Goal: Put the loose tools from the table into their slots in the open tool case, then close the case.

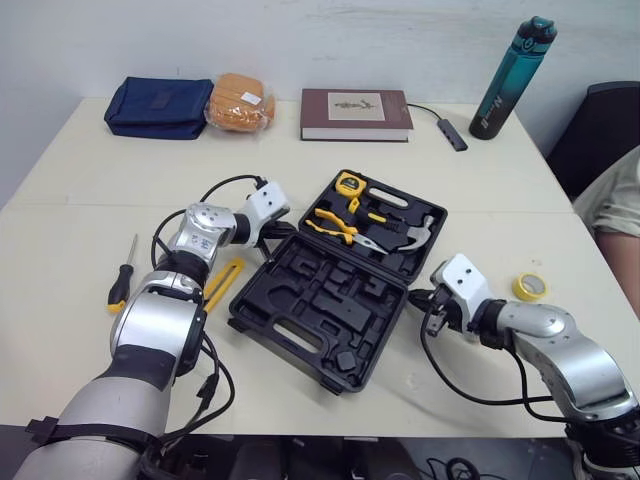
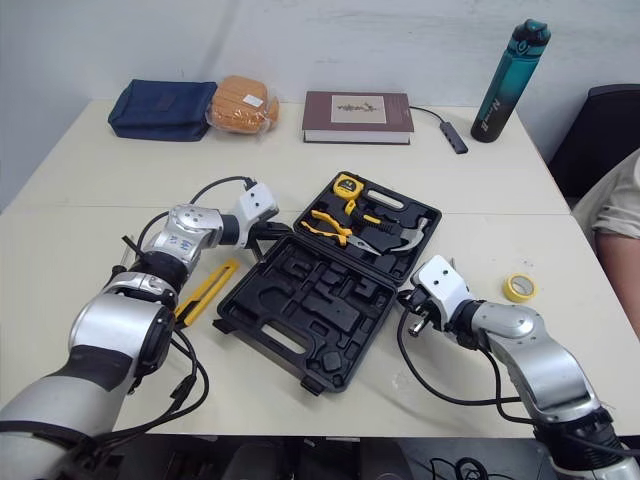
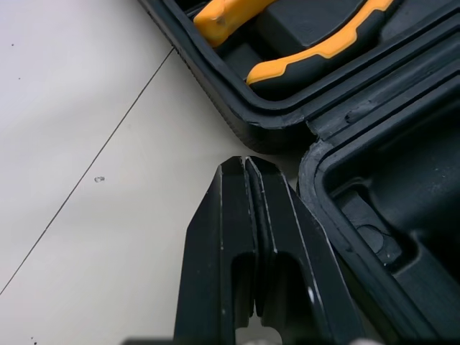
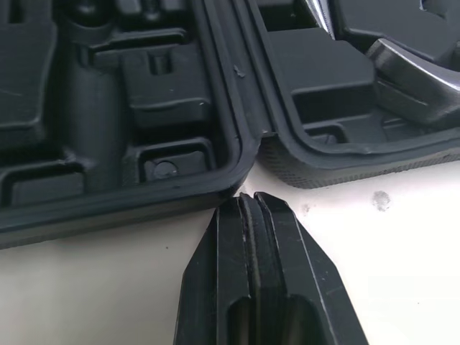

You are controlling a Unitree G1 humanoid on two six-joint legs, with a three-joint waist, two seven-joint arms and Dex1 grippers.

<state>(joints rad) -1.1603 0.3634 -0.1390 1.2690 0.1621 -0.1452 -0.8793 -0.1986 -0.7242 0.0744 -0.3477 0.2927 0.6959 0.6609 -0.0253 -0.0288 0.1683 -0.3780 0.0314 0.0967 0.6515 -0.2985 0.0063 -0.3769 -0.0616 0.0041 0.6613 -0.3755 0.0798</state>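
The black tool case lies open mid-table. Its far half holds a yellow tape measure, orange-handled pliers and a hammer; its near half has empty moulded slots. My left gripper is shut and empty, its tips at the case's left hinge corner. At the right hinge corner my right gripper is shut too, with nothing in it. A screwdriver and a yellow utility knife lie loose left of the case.
A yellow tape roll lies right of the case. Along the far edge sit a blue pouch, a bagged bun, a book, a cabled hub and a teal bottle. A person's arm shows at the right.
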